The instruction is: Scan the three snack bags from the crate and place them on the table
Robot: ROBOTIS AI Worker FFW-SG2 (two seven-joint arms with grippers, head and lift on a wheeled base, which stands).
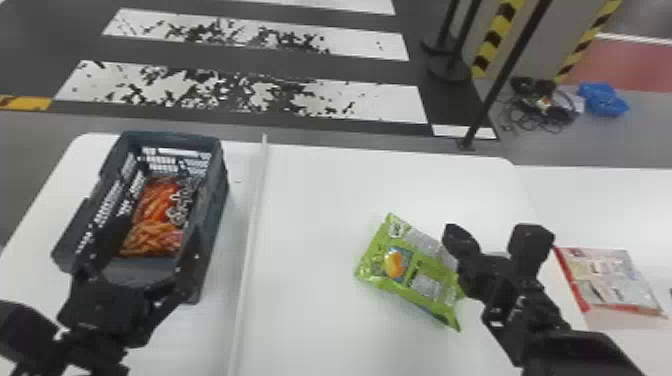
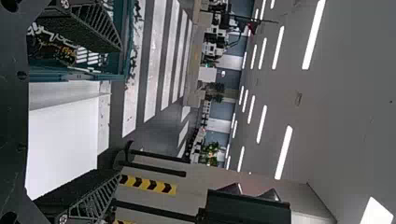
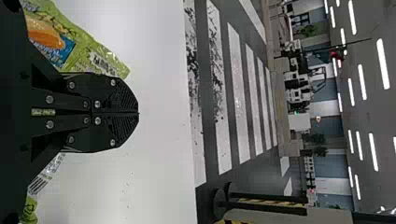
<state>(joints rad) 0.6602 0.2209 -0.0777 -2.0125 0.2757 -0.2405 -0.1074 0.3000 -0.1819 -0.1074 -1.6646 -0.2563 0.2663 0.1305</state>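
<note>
Fingers pressed together, the right gripper (image 1: 455, 236) hung over the green bag's (image 1: 407, 272) edge; orange snacks (image 1: 154, 237) showed between the left gripper's (image 1: 155, 230) spread fingers.

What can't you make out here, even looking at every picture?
- Underside of the green bag: turned to the table, head view.
- Middle of that bag: behind the right gripper, right wrist view.
- Whether anything lies under the snacks in the crate: they cover the bottom there, head view.
- Rest of the crate: cut off by the top edge, left wrist view.
</note>
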